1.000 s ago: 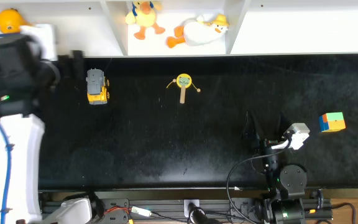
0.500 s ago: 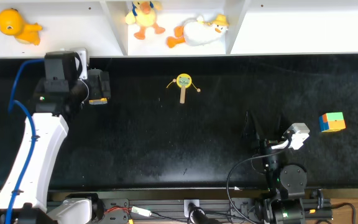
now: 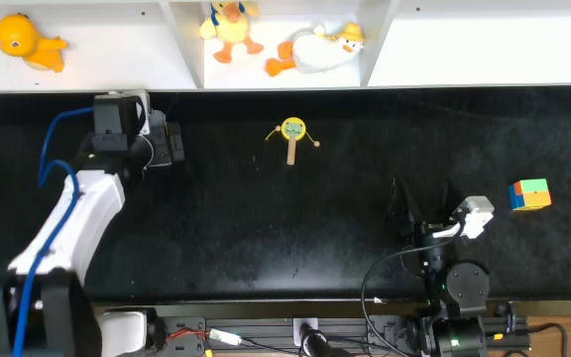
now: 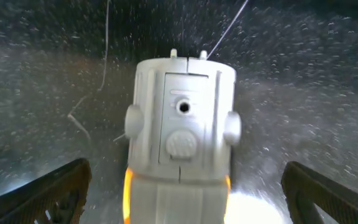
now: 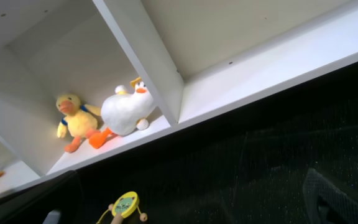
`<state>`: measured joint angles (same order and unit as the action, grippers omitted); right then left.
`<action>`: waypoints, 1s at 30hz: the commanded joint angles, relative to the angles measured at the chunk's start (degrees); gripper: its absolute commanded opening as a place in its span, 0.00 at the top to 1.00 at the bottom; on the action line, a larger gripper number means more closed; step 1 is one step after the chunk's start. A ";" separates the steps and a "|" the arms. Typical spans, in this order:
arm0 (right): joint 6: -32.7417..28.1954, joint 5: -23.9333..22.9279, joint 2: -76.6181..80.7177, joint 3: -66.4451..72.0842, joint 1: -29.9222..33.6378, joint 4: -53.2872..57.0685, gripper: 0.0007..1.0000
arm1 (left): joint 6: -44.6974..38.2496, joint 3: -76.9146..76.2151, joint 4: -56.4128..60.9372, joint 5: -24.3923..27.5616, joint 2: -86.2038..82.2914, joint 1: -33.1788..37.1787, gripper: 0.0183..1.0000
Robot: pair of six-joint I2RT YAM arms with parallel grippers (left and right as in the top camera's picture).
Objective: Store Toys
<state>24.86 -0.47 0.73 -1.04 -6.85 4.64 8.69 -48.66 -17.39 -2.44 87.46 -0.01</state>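
Within 1 second the left arm had swung from the far-left end of the shelf (image 3: 484,59), beside the compartment holding the yellow duck (image 3: 28,41), across to the toy truck (image 4: 182,124) on the black table (image 3: 266,228). At inspection, the left gripper (image 3: 165,142) stood directly over the truck. In the left wrist view its 2 fingers (image 4: 42,193) were spread wide on either side of the toy, with neither touching it, so no grasp had been made. The truck sat upright on the table near the left end of the shelf front, where it had been 1 second before. The right gripper (image 3: 424,203) had not shifted; it was parked well above the right side of the table, fingers apart and holding nothing. Also awaiting storage were the rattle drum (image 3: 292,134) at mid-table and the colour cube (image 3: 529,194) at the far right, both unmoved. 2 plush birds, the duck plush (image 3: 229,25) and the white goose (image 3: 315,50), lay in the middle compartment. Assessment: the truck appeared to be the next item for storage, and the approach looked all but complete. The gripper seemed centred on the truck's body; closing and lifting remained, then carriage to a compartment.
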 commanded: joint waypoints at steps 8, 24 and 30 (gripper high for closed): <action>0.22 -0.61 -0.52 0.79 -0.26 -0.24 0.00 | 0.81 0.61 4.42 -2.86 4.04 -0.04 0.02; 0.22 -0.61 -0.52 0.79 -0.26 -0.24 0.00 | 2.14 0.61 6.03 -2.56 5.99 -0.04 0.27; 0.24 -0.61 -0.52 0.79 -0.26 -0.24 0.00 | 2.14 0.61 6.01 -2.58 5.99 -0.04 0.34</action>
<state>24.88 -0.47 0.73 -1.04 -6.85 4.67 9.56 -48.51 -11.49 -4.19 93.25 -0.01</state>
